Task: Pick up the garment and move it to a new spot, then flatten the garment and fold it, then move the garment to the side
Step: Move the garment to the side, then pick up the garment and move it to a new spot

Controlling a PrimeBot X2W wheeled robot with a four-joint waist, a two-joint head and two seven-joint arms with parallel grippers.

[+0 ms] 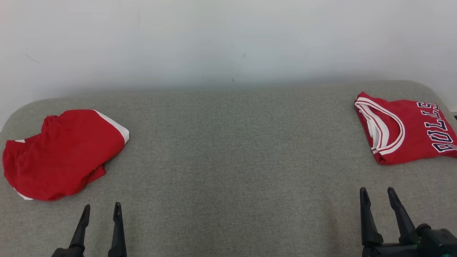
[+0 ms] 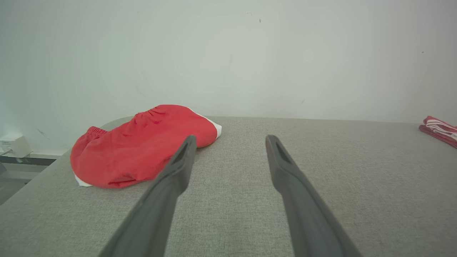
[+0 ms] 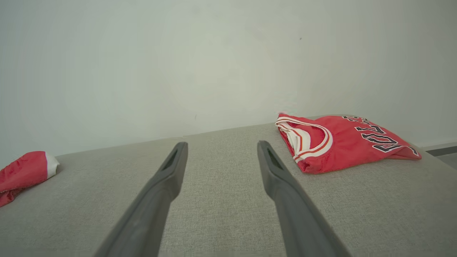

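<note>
Red shorts (image 2: 135, 153) show waistband (image 2: 151, 111) from left wrist; left gripper (image 1: 101, 206), right gripper (image 1: 377, 189) splayed.

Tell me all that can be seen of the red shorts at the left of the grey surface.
The red shorts are of thin, soft-looking cloth with white trim along one edge and a gathered waistband. They lie crumpled in a loose heap, not flat, at the far left of the grey cloth-covered surface, near its rounded corner. Only that surface touches them; the open left gripper is nearer the robot, apart from them.
</note>
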